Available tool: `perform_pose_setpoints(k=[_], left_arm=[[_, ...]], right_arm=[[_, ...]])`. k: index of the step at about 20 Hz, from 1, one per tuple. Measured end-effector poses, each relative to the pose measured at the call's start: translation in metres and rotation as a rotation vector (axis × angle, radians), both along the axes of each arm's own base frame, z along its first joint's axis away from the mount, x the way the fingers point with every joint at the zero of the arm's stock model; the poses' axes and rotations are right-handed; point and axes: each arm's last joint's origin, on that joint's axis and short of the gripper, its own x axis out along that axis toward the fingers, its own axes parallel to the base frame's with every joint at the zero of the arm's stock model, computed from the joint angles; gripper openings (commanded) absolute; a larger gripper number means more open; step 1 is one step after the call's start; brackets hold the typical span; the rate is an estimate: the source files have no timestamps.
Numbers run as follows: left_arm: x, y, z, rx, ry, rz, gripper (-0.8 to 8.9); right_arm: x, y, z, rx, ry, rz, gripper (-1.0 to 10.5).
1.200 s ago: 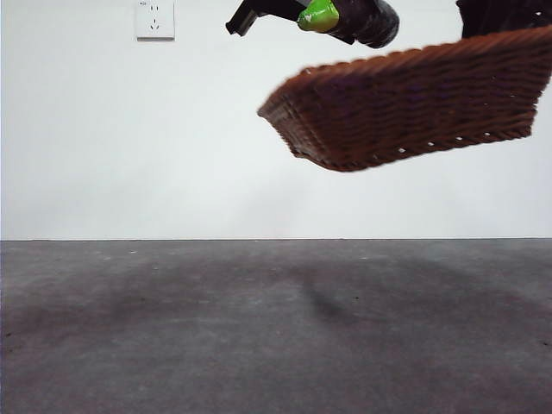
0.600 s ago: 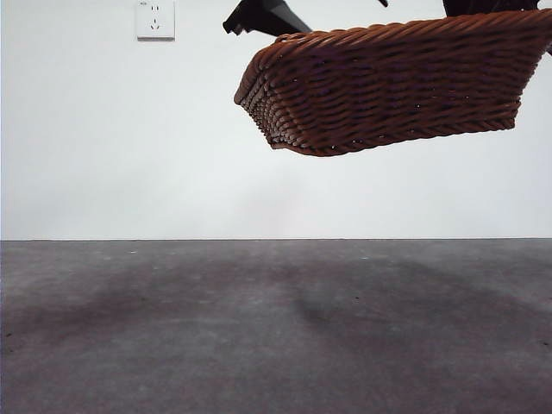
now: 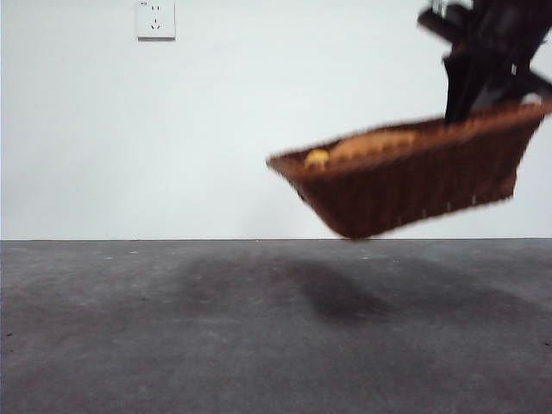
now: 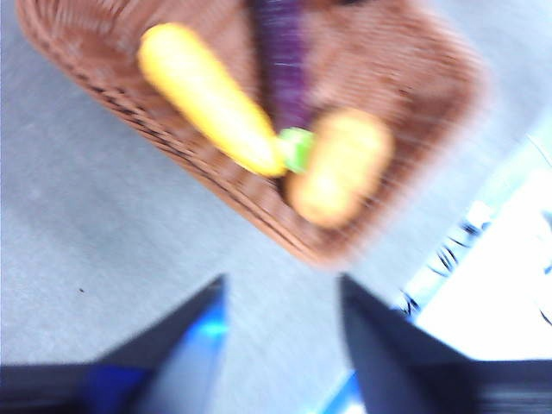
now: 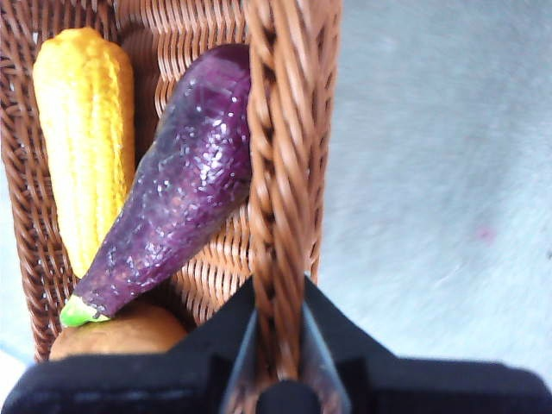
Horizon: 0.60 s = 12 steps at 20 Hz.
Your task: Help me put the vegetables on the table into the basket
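Table (image 3: 172, 345) is lying bare in front; above it the basket (image 3: 414, 181) is hanging tilted in the air, right gripper (image 5: 278, 345) pinching its braided rim between closed jaws. Inside are lying the yellow ridged vegetable (image 5: 84, 138), purple one (image 5: 172, 198) and orange-brown lump (image 5: 121, 335), the purple seemingly touching the lump. Left gripper (image 4: 280, 345) is hovering off to the side of the basket, jaws spread, gripping nothing.

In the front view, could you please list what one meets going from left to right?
Wall socket → yellow vegetable showing over the rim → orange-brown vegetable → right gripper clamped on the lifted basket.
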Motion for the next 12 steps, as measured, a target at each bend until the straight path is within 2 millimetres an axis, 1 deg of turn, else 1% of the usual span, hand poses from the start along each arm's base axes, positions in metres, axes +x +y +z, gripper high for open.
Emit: perform_pose_setpoints(k=[2, 3, 6, 8, 10, 12], left_arm=[[-0.029, 0.014, 0.020, -0.051, -0.056, -0.040, -0.06], [-0.044, 0.022, 0.030, -0.085, -0.085, -0.060, -0.05], [-0.084, 0.043, 0.051, -0.188, -0.133, -0.105, -0.05], [-0.106, 0.054, 0.059, -0.249, -0.141, -0.139, -0.05], [-0.123, 0.062, 0.065, -0.300, -0.132, -0.175, -0.05], [-0.135, 0.068, 0.068, -0.338, -0.114, -0.203, -0.05]], right_arm=[[0.018, -0.009, -0.025, -0.010, 0.044, -0.009, -0.2], [0.026, -0.016, -0.036, -0.010, 0.057, -0.023, -0.2], [0.043, -0.045, -0.064, 0.031, 0.099, -0.085, -0.2], [0.050, -0.060, -0.076, 0.031, 0.110, -0.110, -0.2], [0.055, -0.061, -0.084, 0.056, 0.095, -0.094, -0.2], [0.061, -0.060, -0.087, 0.095, 0.061, -0.080, -0.2]])
